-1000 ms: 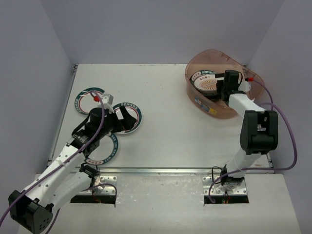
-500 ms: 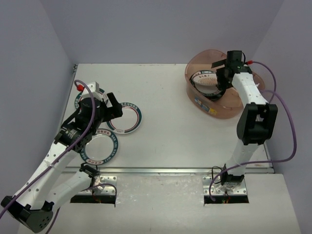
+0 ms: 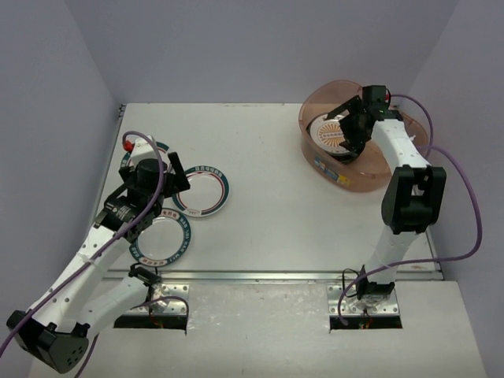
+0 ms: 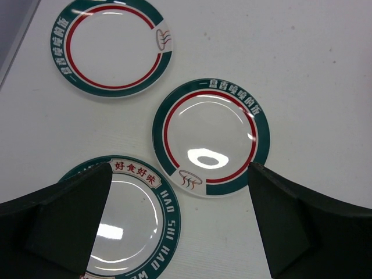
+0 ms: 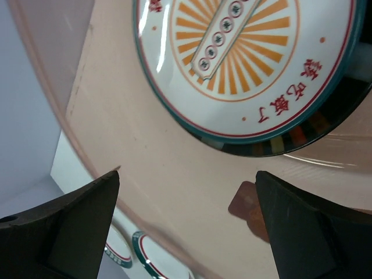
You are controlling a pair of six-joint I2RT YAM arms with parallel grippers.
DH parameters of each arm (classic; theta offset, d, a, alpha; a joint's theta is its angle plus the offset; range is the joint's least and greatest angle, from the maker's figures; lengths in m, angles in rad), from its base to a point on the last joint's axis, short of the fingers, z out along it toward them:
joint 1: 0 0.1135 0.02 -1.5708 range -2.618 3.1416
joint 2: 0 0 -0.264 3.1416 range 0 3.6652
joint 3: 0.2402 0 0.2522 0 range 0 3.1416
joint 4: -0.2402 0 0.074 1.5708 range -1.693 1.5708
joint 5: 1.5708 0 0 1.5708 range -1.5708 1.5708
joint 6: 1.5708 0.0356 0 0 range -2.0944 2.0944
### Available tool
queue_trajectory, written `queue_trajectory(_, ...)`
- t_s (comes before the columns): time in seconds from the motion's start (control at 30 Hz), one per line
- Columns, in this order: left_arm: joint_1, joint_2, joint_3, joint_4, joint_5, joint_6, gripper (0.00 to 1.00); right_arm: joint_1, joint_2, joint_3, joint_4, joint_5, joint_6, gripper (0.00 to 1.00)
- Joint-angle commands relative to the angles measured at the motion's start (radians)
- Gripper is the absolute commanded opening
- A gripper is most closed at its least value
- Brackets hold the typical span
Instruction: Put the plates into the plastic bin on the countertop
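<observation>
Three white plates with teal lettered rims lie on the countertop at the left: a far one partly under my left arm, a middle one and a near one. All three show in the left wrist view: far, middle, near. My left gripper hovers open and empty above them. The plastic bin stands at the far right. An orange-centred plate lies on top of a darker-rimmed plate inside it. My right gripper is open and empty inside the bin, above that plate.
Grey walls close in the countertop on the left, back and right. A metal rail runs along the front edge. The bin's translucent wall fills the right wrist view, with two of the left plates in view past its rim.
My right gripper has moved a little left in the bin, and the orange-centred plate still shows only partly. My left gripper has drawn back left from over the middle plate.
</observation>
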Motion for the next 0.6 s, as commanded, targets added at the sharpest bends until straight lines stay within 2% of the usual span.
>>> queue_trajectory(0.0,0.080,-0.003,-0.026,0.065,0.052,0.015,1.00,0.056,-0.210,-0.083,0.225,-0.218,-0.181,0.99)
queue_trajectory(0.03,0.094,-0.007,-0.028,0.069,0.061,0.013,1.00,0.067,-0.249,-0.143,0.320,-0.322,-0.208,0.99)
queue_trajectory(0.1,0.142,-0.044,-0.035,0.089,0.085,-0.003,1.00,0.146,-0.379,-0.327,0.661,-0.485,-0.267,0.99)
queue_trajectory(0.23,0.185,-0.151,-0.055,0.121,0.067,-0.010,1.00,0.374,-0.438,-0.338,0.539,-0.502,-0.502,0.99)
queue_trajectory(0.4,0.188,-0.222,-0.083,0.138,0.019,-0.001,1.00,0.481,-0.302,-0.477,0.689,-0.528,-0.391,0.98)
queue_trajectory(0.57,0.188,-0.218,-0.092,0.148,0.070,0.026,1.00,0.592,-0.014,-0.351,0.677,-0.538,-0.357,0.94)
